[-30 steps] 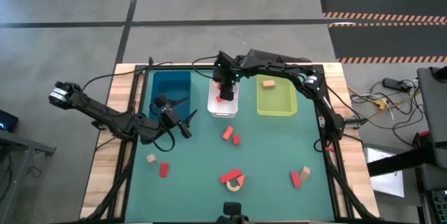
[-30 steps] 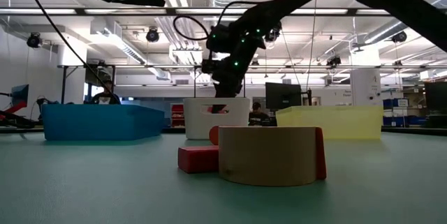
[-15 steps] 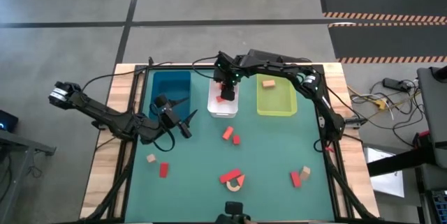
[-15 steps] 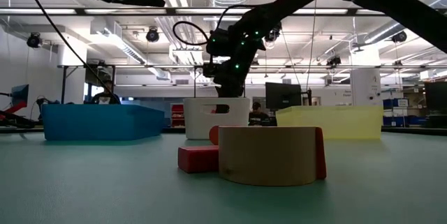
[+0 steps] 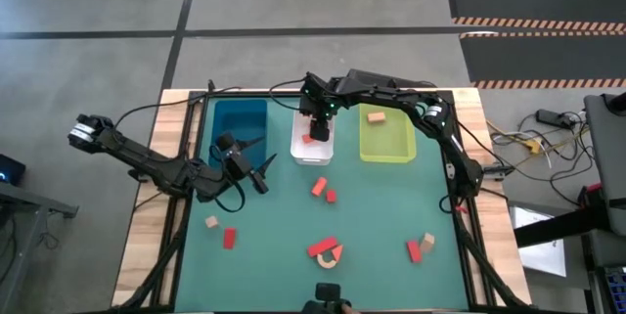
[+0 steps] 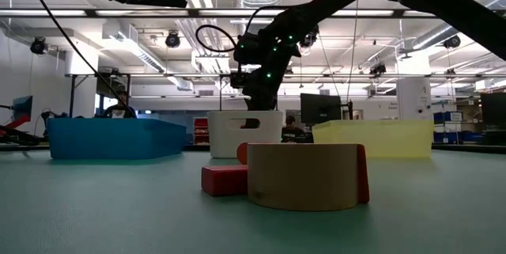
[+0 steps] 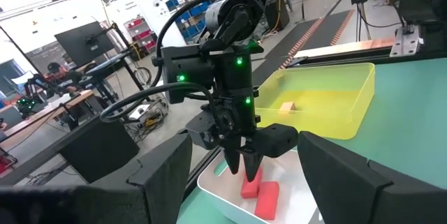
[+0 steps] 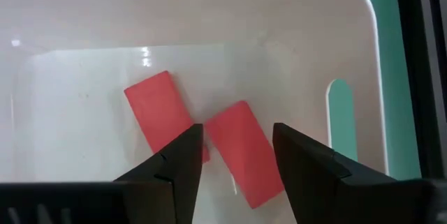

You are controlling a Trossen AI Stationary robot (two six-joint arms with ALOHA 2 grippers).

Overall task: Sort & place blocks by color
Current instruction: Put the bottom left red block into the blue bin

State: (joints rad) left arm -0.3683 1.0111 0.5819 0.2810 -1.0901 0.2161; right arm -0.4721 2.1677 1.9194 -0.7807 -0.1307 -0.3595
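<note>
Two red bricks (image 8: 192, 137) lie flat on the floor of the white tray (image 8: 363, 63), touching at one corner, their long axes slanted roughly parallel to each other. They sit directly under the right gripper (image 8: 237, 155), and the nearer brick's end shows in the gap between the parted fingers (image 8: 307, 161), which touch neither brick. The fingers are released and hold nothing, so this drop looks done. In the left wrist view the same gripper hangs point-down just above the bricks, inside the tray's walls. The bricks are plain flat rectangles with a matte red face and clean edges.

The white tray stands at the table's (image 5: 391, 206) far edge, between the blue tray (image 5: 240, 123) towards the far left corner and the yellow-green tray (image 5: 385, 138) on its other side, which holds one tan block (image 5: 376, 115).

The loose blocks are well apart from the trays. Two red ones (image 5: 324, 191) lie close together near the table's middle. A red piece with the tan arch (image 5: 327, 253) sits at the near edge. A tan and red pair (image 5: 421, 246) lies towards the near right corner, another pair (image 5: 220, 231) towards the near left.

The left gripper (image 5: 262, 173) hovers in front of the blue tray, fingers spread and empty. It is nearer the left pair; the middle reds lie between the two arms, so either could probably take them.
</note>
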